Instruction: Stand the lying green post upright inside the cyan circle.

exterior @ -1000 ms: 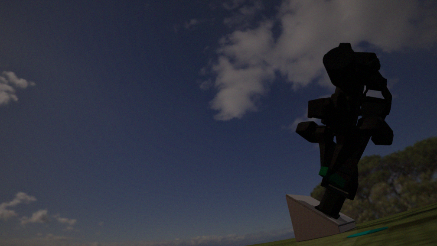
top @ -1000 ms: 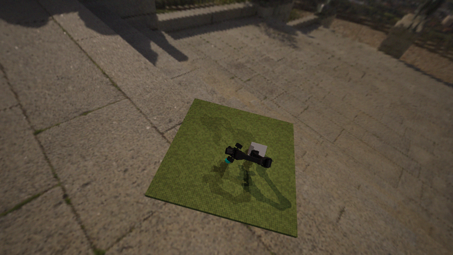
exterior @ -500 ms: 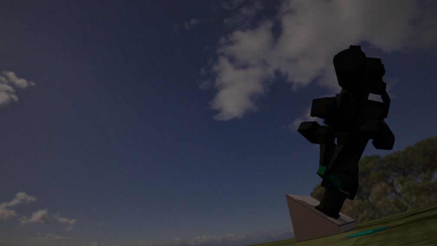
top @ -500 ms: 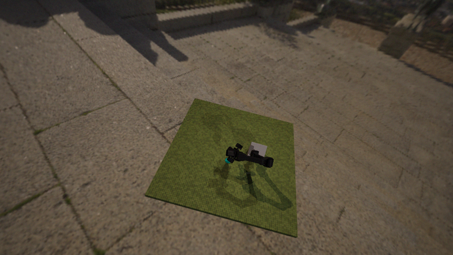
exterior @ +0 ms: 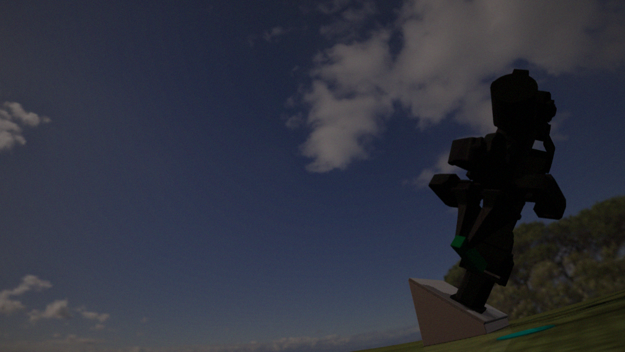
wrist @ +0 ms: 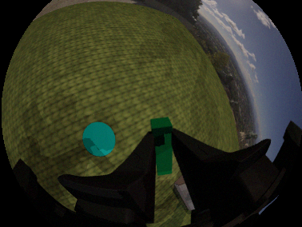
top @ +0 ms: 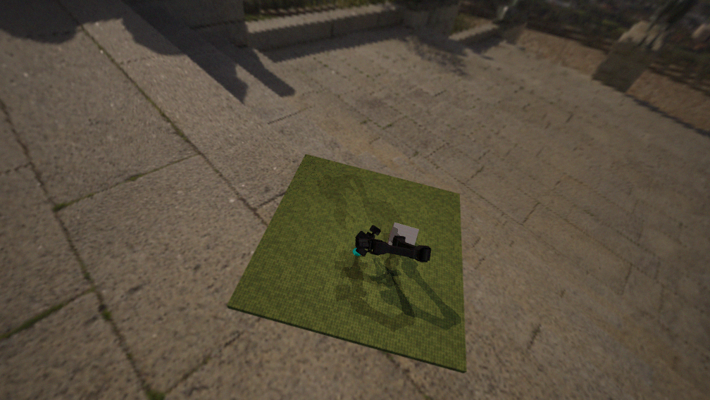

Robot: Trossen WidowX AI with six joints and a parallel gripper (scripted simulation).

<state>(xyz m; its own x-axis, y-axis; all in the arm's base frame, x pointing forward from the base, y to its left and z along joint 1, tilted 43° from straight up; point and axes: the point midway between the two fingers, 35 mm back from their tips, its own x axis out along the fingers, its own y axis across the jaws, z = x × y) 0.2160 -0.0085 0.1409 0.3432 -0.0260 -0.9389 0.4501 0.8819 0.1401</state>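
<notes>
The green post [exterior: 475, 259] [wrist: 164, 156] is held off the mat, clearly tilted in the exterior view, with one end sticking out past the fingers. My gripper [exterior: 464, 240] [wrist: 160, 133] is shut on the post, with a fingertip on each side of it. The cyan circle [top: 356, 252] [exterior: 524, 332] [wrist: 101, 133] lies flat on the mat, to the left of the post in the wrist view, with nothing standing on it there. The top view shows the circle partly covered by the arm, and the post and fingertips are hidden there.
A pale sloped block [top: 408, 232] [exterior: 441, 312] [wrist: 184, 195] is at the foot of the arm. The green square mat [top: 293, 278] lies on stone paving [top: 148, 238], and the arm casts dark shadows across it.
</notes>
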